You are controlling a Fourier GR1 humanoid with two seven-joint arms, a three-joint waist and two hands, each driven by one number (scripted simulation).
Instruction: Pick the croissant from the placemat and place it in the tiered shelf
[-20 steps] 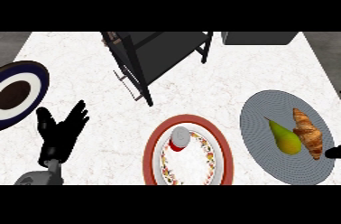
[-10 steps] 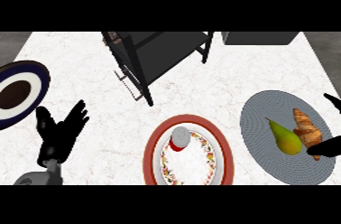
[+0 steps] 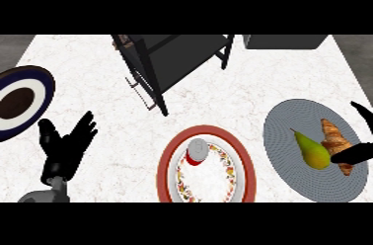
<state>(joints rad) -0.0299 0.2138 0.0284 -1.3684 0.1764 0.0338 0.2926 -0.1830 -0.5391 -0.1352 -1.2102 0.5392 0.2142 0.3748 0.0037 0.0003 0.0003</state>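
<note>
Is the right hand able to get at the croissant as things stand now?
Probably yes. The right hand is open right at the croissant on the placemat. The pear lies on the croissant's other side, so nothing seems to block it.

Smooth, white-veined marble bench (image 3: 94,105); ribbed, woven grey placemat (image 3: 287,120) under the right robot hand (image 3: 355,155); smooth-skinned pear (image 3: 313,151) just beside it; matt dark metal tiered shelf (image 3: 182,56) well to its left

The tiered shelf (image 3: 171,61) stands at the back of the surface (image 3: 87,56). On the right lies the placemat (image 3: 291,162), bearing the croissant (image 3: 334,139) with a pear (image 3: 312,151) just left of it. A plate (image 3: 166,162) carrying a can (image 3: 197,150) sits front centre, and a second plate (image 3: 45,88) lies far left.
</note>
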